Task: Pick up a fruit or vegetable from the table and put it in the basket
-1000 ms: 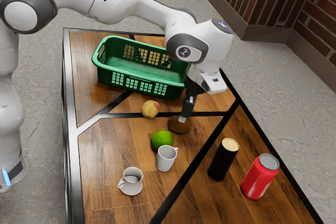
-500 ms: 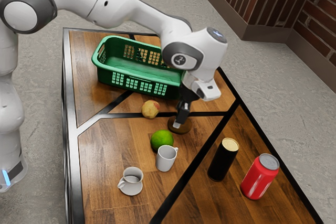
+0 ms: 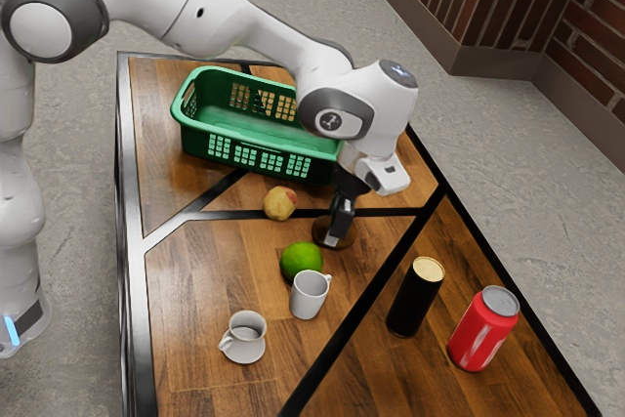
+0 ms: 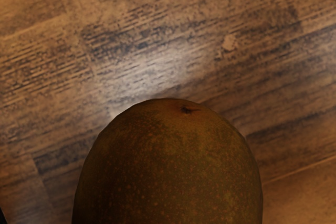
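one white mug (image 3: 244, 341) and a red can (image 3: 481, 334) stand nearest, then a second mug (image 3: 309, 296) and a black can (image 3: 413, 300). behind sits a green lime (image 3: 300, 259); farther, the brown fruit (rounded, speckled) (image 4: 168, 177) rests on the table (image 3: 210, 290) beneath the black gripper (image 3: 334, 238), whose grip i cannot tell. beyond: a yellowish fruit (image 3: 278, 204), then the green basket (image 3: 259, 148).

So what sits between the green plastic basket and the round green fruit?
A round yellow-red fruit and a thin black strip, in the exterior view.
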Available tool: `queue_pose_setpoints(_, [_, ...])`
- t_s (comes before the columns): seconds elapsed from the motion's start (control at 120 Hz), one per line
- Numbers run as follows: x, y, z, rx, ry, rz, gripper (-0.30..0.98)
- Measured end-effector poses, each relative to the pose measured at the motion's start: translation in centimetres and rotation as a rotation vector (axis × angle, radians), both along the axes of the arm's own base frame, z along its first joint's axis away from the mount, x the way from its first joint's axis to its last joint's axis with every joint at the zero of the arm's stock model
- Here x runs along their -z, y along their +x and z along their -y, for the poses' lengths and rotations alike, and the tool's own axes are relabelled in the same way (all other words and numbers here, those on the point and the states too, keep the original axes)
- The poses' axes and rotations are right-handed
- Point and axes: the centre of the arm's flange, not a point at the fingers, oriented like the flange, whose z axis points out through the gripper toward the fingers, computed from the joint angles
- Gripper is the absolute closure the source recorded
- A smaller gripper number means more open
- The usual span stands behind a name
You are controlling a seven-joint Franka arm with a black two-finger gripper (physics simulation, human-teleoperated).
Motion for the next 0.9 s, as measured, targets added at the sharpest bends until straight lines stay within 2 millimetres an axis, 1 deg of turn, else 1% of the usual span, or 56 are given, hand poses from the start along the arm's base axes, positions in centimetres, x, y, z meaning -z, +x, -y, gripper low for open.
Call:
queue_pose_setpoints(0.267, [0.7, 0.2, -0.1, -0.004, 0.000, -0.002, 0.01])
queue_pose_setpoints(0.367, [1.3, 0.0, 0.0, -0.004, 0.001, -0.003, 0.22])
queue_pose_setpoints(0.45, [1.3, 0.0, -0.1, -0.005, 0.003, 0.004, 0.35])
queue_pose_setpoints(0.483, [1.3, 0.0, -0.1, -0.005, 0.005, 0.008, 0.43])
queue_pose_setpoints(0.55, [1.0, 0.1, -0.1, -0.006, 0.010, 0.018, 0.45])
queue_pose_setpoints(0.567, [0.7, 0.0, -0.1, -0.006, 0.012, 0.024, 0.47])
queue_pose_setpoints(0.617, [-0.5, 0.0, 0.0, -0.006, 0.020, 0.047, 0.45])
queue_pose_setpoints(0.742, [-6.9, 0.3, 0.3, -0.007, 0.035, 0.134, 0.44])
queue_pose_setpoints(0.817, [-10.2, 0.2, 0.5, -0.004, 0.038, 0.165, 0.43])
queue_pose_setpoints(0.9, [-11.8, -0.2, 0.8, 0.007, 0.039, 0.160, 0.43])
